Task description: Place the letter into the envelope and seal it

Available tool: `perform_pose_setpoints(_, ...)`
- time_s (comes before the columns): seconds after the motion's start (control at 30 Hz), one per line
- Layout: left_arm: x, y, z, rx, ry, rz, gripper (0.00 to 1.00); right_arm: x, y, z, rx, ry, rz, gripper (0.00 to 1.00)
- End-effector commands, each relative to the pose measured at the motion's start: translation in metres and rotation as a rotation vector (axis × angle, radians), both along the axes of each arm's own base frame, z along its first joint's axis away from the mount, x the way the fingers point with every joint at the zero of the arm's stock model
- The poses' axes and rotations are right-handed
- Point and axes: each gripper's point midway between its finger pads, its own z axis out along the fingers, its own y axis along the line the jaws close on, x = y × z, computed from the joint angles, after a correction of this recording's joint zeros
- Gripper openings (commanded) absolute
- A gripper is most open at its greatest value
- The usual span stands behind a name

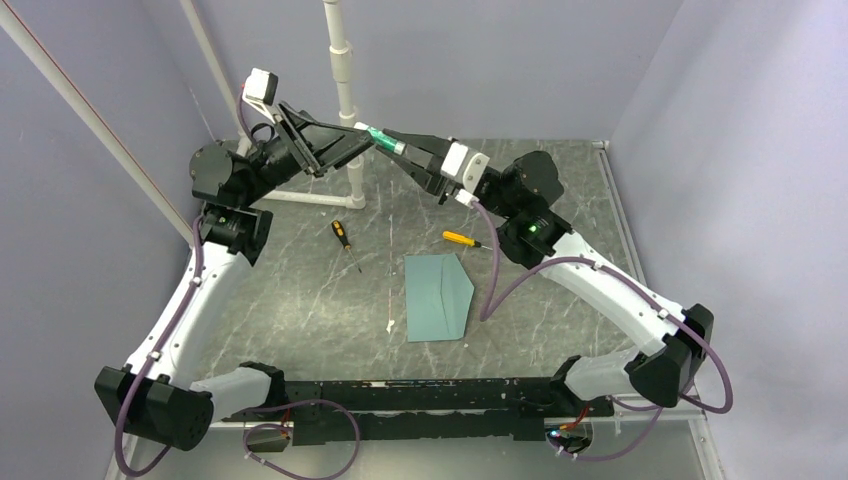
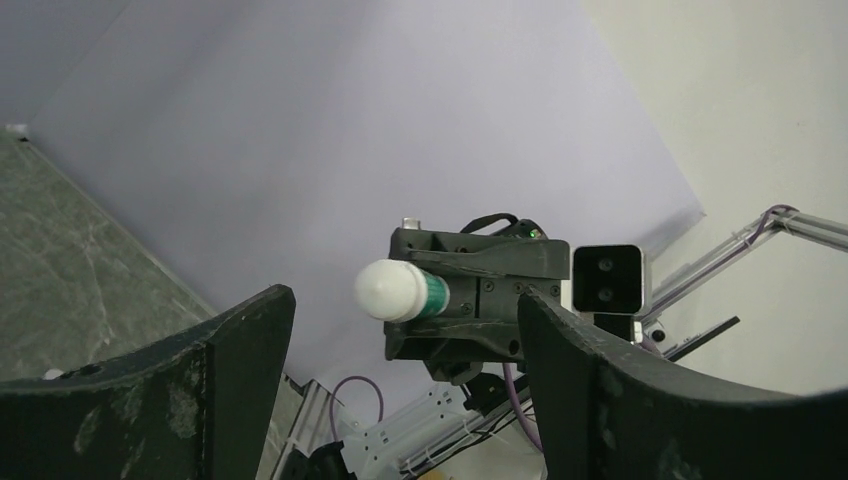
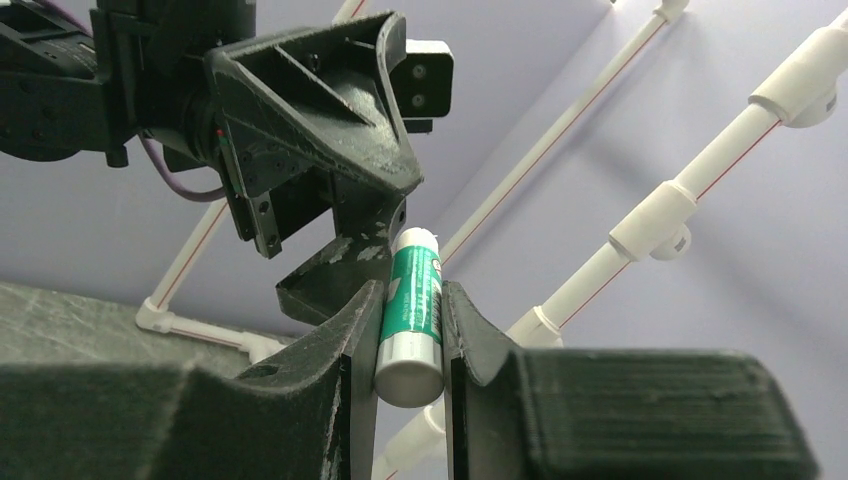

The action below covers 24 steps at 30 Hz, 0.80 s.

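The teal envelope [image 1: 438, 297] lies flat on the table's middle, its flap pointing right. No separate letter shows. My right gripper [image 1: 405, 152] is raised at the back and shut on a green glue stick [image 1: 385, 140] with a white cap. The right wrist view shows the stick [image 3: 415, 290] clamped between the fingers of the gripper [image 3: 412, 310]. My left gripper [image 1: 358, 138] faces it, open. In the left wrist view the white cap [image 2: 395, 290] sits between the wide-open left gripper's [image 2: 405, 310] fingers, untouched.
A black-handled screwdriver [image 1: 342, 233] and a yellow-handled screwdriver [image 1: 460, 238] lie behind the envelope. A small white scrap [image 1: 390, 318] lies left of it. A white pipe stand [image 1: 345, 90] rises at the back, close to both grippers. Walls enclose the table.
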Motion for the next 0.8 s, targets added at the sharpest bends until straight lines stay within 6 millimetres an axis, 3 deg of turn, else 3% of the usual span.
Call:
perform_pose_setpoints(0.0,-0.006,0.004,0.007,0.015,0.0,-0.01,0.85,-0.011,-0.007,0.003,-0.014,0.019,0.042,0.0)
perform_pose_setpoints(0.1,-0.006,0.005,0.008,-0.011,0.018,-0.038,0.8,-0.012,-0.006,-0.001,-0.035,0.05,0.063,0.0)
perform_pose_setpoints(0.3,-0.008,0.005,0.007,-0.043,0.051,-0.091,0.58,-0.008,-0.007,-0.009,-0.054,0.102,0.082,0.0)
perform_pose_setpoints(0.57,-0.007,0.003,-0.004,0.027,0.103,-0.073,0.54,-0.001,-0.006,-0.012,-0.049,0.13,0.104,0.0)
perform_pose_setpoints(0.77,-0.002,0.001,-0.01,0.027,0.14,-0.08,0.32,0.001,-0.007,-0.012,-0.045,0.14,0.135,0.0)
